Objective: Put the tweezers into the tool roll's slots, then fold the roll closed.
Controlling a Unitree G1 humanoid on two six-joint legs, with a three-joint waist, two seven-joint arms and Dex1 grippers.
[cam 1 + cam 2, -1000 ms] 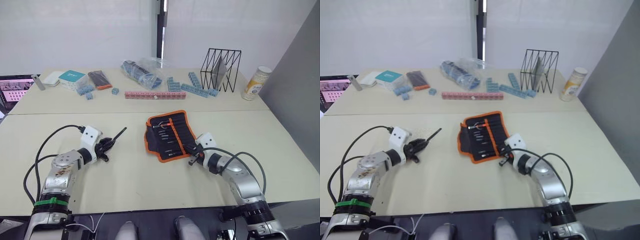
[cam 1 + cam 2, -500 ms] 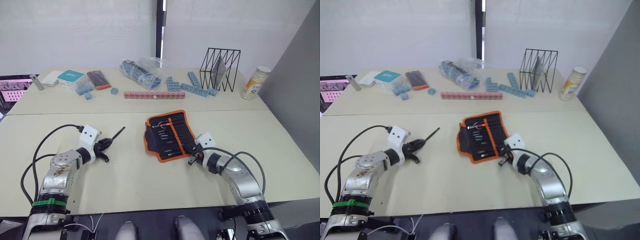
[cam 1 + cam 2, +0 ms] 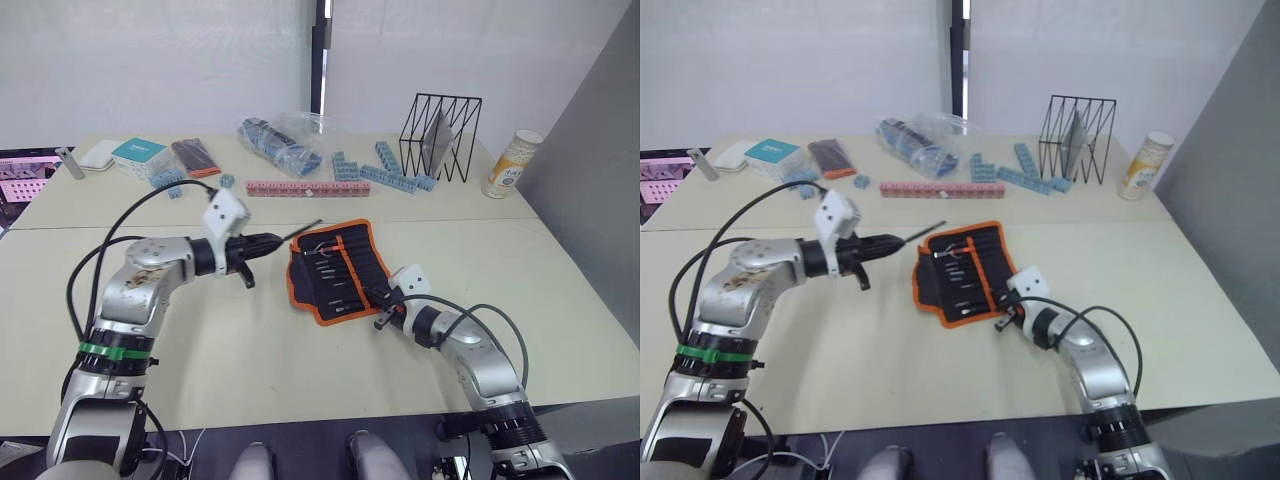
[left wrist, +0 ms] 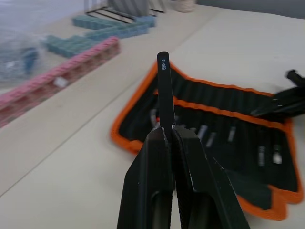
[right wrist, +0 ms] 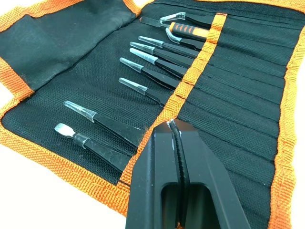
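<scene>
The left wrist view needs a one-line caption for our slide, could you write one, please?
Left gripper shut on a slim black metal tweezer, aimed at the open black fabric tool roll with orange binding.

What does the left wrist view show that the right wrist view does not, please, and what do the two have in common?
Left wrist view: the left gripper shut on a tweezer, with the pink block strip, blue blocks and bare table behind it.

Right wrist view: the right gripper shut, its tips at the roll's middle orange strip, and the clear-capped tips of tools sitting in the slots.

Both: the open tool roll with its orange binding.
</scene>
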